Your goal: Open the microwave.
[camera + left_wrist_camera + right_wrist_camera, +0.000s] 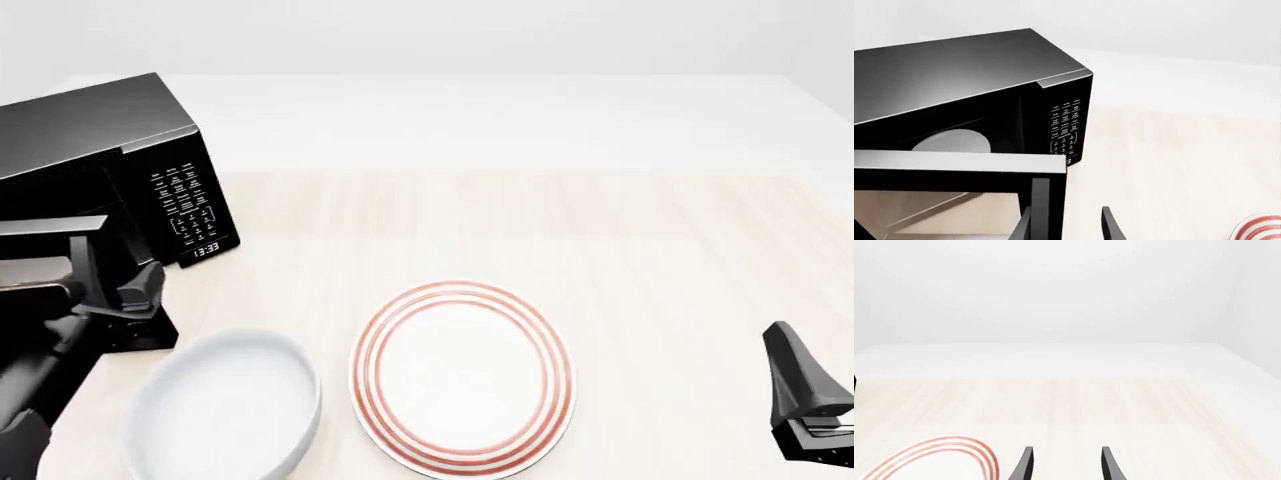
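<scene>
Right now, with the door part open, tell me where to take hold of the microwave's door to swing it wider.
Grip the vertical bar handle on the free edge of the door, the edge nearest the keypad. Come from the front with a finger on each side of the bar. It stands upright and is slim enough for the left gripper, whose open fingers already straddle it.

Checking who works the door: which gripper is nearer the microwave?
Left. The left gripper sits at the microwave door; the right gripper hangs far across the table.
</scene>
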{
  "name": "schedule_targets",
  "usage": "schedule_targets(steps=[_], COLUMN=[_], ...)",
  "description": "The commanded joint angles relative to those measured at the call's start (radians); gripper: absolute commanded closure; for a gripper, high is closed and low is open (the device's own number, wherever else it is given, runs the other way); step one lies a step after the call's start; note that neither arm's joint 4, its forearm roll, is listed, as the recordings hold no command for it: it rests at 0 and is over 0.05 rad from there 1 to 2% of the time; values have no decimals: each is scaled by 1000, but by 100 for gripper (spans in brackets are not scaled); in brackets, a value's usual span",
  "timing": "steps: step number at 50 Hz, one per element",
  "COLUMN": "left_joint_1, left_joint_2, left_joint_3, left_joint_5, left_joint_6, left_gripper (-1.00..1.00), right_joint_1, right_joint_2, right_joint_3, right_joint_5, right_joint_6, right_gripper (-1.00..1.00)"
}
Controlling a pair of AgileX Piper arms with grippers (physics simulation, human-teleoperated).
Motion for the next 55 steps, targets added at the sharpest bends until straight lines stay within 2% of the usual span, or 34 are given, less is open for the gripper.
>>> schedule_targets(steps=[1, 18, 31, 41, 43, 44, 49, 51, 55], left_joint_1=[-11, 21, 31, 33, 35, 36, 40, 39, 39], left_joint_2=[-30, -59, -137, -261, -324, -316, -385, -447, -506], left_joint_3=[-20, -2, 17, 29, 30, 41, 46, 29, 31], left_joint_5=[-35, -15, 36, 136, 190, 169, 222, 296, 343], left_joint_6=[-18, -15, -13, -6, -4, -2, 4, 9, 14], left_gripper=[-100, -100, -100, -100, -100, -100, -100, -100, -100], right_joint_1=[0, 0, 0, 0, 0, 0, 0, 0, 0], right_joint_2=[0, 0, 0, 0, 0, 0, 0, 0, 0], right_joint_3=[0, 0, 0, 0, 0, 0, 0, 0, 0], right_joint_5=[0, 0, 0, 0, 0, 0, 0, 0, 0], right_joint_6=[0, 0, 0, 0, 0, 0, 0, 0, 0], right_gripper=[-100, -100, -100, -100, -100, -100, -100, -100, -100])
